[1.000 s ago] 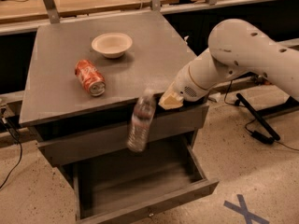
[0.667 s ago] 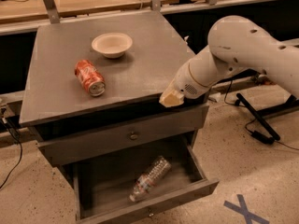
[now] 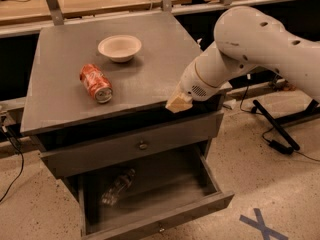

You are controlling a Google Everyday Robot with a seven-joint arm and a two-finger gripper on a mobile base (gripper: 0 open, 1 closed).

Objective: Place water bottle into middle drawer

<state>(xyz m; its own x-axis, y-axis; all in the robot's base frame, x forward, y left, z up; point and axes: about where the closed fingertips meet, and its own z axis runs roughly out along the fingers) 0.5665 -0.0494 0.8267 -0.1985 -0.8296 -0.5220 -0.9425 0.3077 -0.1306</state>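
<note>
The water bottle (image 3: pixel 117 186), clear with ribbed sides, lies on its side inside the open middle drawer (image 3: pixel 175 216), toward the left of its dark interior. The drawer is pulled out under the cabinet, with a narrow grey front panel and a tiny knob. My gripper (image 3: pixel 178 102) hangs at the front edge of the cabinet top, above the drawer, apart from the bottle and holding nothing. The white arm reaches in from the right.
An orange-red soda can (image 3: pixel 96 83) lies on the grey cabinet top (image 3: pixel 55 99), with a white bowl (image 3: pixel 120 47) behind it. The upper drawer panel (image 3: pixel 100 154) with a round knob is closed. Cables and a blue floor cross (image 3: pixel 260 223) lie to the right.
The bottle hung below my gripper at the cabinet's front edge, then dropped into the open drawer and has slid to the left. My gripper has barely moved.
</note>
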